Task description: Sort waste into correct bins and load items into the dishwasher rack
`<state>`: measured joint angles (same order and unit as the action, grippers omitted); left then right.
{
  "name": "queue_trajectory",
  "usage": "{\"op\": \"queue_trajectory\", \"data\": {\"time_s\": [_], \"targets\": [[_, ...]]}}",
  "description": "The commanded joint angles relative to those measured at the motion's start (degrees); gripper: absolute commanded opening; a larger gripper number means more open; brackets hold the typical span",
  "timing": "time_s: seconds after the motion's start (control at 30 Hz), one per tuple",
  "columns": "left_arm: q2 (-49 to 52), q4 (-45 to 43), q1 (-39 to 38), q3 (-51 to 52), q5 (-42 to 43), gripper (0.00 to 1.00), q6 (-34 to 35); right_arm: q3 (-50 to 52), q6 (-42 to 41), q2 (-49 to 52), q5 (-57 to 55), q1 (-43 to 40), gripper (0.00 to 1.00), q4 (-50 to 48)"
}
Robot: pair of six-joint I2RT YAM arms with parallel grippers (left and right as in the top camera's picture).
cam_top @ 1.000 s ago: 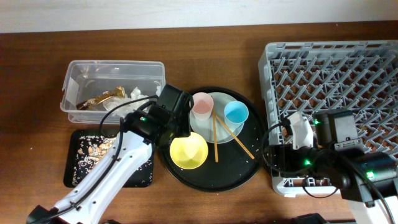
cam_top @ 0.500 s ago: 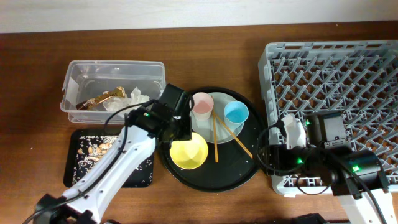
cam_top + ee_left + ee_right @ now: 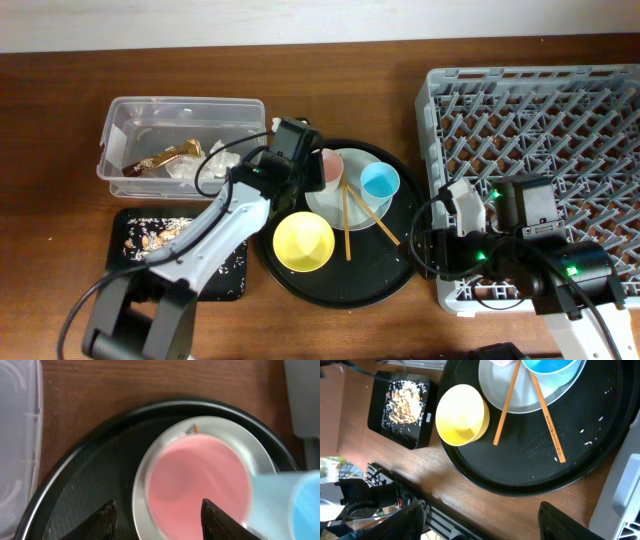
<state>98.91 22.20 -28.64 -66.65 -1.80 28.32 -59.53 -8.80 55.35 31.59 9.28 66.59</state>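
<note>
My left gripper (image 3: 158,506) is open, with the pink cup (image 3: 200,485) just ahead between its jaws, lined up for a grab, I'd say. My right gripper (image 3: 481,508) hangs open and empty.

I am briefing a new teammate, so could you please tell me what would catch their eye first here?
The grey dishwasher rack fills the right side. At centre, a round black tray holds a yellow bowl, and a pink cup and blue cup on a plate. The left gripper hovers open over the pink cup.
</note>
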Motion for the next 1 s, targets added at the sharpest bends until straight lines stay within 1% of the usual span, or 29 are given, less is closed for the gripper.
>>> {"op": "queue_trajectory", "data": {"time_s": [0.0,0.13,0.2,0.3,0.47,0.53,0.57,0.63,0.77,0.83,0.9,0.93,0.97], "targets": [[2.2,-1.6,0.8,-0.5,-1.0,0.53,0.8,0.1,1.1,-0.1,0.7,-0.3,0.72,0.0],[2.8,-1.8,0.8,-0.5,-1.0,0.52,0.8,0.1,1.1,-0.1,0.7,-0.3,0.72,0.0],[3.0,-1.9,0.7,-0.5,-0.9,0.43,0.8,0.1,1.1,-0.1,0.7,-0.3,0.72,0.0],[4.3,-2.1,0.6,-0.5,-1.0,0.33,0.8,0.1,1.1,-0.1,0.7,-0.3,0.73,0.0],[6.1,-2.0,0.6,-0.5,-1.0,0.31,0.8,0.1,1.1,-0.1,0.7,-0.3,0.72,0.0],[6.1,-2.3,0.6,-0.5,-1.0,0.18,0.8,0.1,1.1,-0.1,0.7,-0.3,0.73,0.0],[6.1,-2.3,0.6,-0.5,-1.0,0.15,0.8,0.1,1.1,-0.1,0.7,-0.3,0.72,0.0],[5.8,-2.2,0.8,-0.7,-1.0,0.15,0.7,0.1,1.1,-0.1,0.7,-0.3,0.73,0.0],[3.0,-2.2,1.5,-1.0,-1.2,0.14,0.7,0.1,1.1,-0.1,0.7,-0.3,0.73,0.0],[0.2,-2.2,1.7,-1.1,-2.8,0.01,-0.6,0.1,1.1,-0.1,0.7,-0.3,0.73,0.0],[-2.8,-1.7,1.7,-1.1,-4.3,0.01,-4.6,0.1,1.1,-0.1,0.7,-0.3,0.73,0.0],[-4.9,-1.1,1.7,-1.1,-4.2,0.01,-6.2,0.1,1.1,-0.1,0.8,-0.3,0.79,-0.3],[-7.0,-0.2,1.7,-1.1,-4.2,0.01,-6.1,0.1,1.1,-0.1,0.8,-0.3,0.83,-0.7]]}}
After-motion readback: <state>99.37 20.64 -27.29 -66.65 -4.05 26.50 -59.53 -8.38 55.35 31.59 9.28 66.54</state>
